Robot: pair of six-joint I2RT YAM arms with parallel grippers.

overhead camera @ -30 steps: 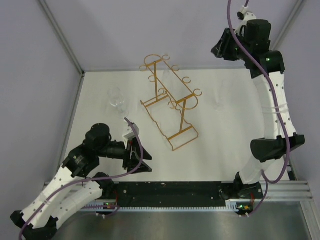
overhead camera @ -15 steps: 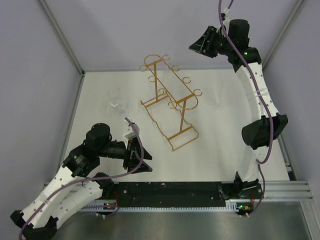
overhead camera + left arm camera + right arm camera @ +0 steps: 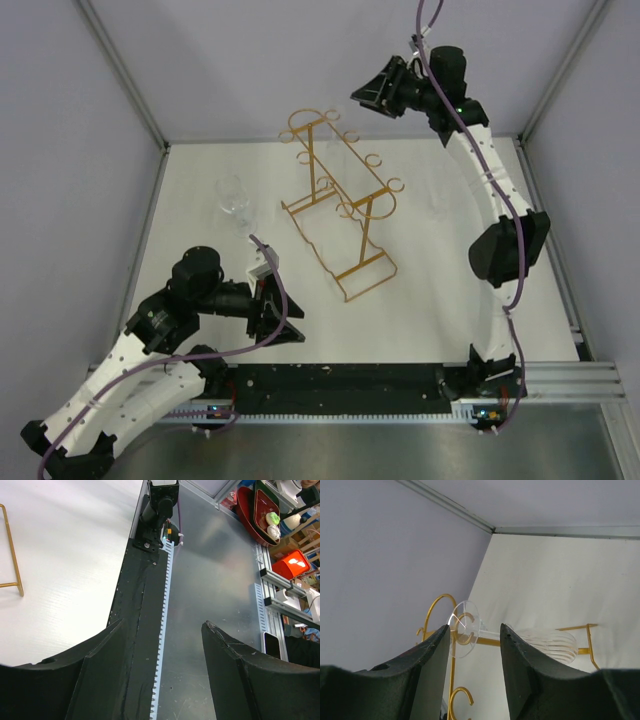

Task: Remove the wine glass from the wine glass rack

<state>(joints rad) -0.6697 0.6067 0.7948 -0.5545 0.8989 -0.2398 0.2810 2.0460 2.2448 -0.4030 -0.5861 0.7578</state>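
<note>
Two grippers are in view and neither holds anything. The right gripper (image 3: 474, 630) is parted at a moderate gap, raised near the far end of the wine glass rack (image 3: 366, 228). The left gripper (image 3: 162, 625) is spread wide, well above the table (image 3: 450, 300) near the near end of the rack.

Location of item: the wine glass (image 3: 547, 645) hangs on the rack. Its foot sits at the curled gold loops and its bowl lies further along the frame. In the right wrist view the foot lines up with the gap between the fingers but does not touch them. From overhead the hung glass cannot be made out against the wire.

Risks, as judged:
1. Closing on the flat foot instead of the thin stem could let the glass slip or chip.
2. The foot probably has to slide out along the rails. A pull off that line would drag the light wire rack, which nothing steadies, and could tip it.
3. Fingers could strike the loops on approach and jolt the glass.
4. A second glass (image 3: 233, 197) stands on the table beside the rack, and a shifted rack could knock it over.
</note>
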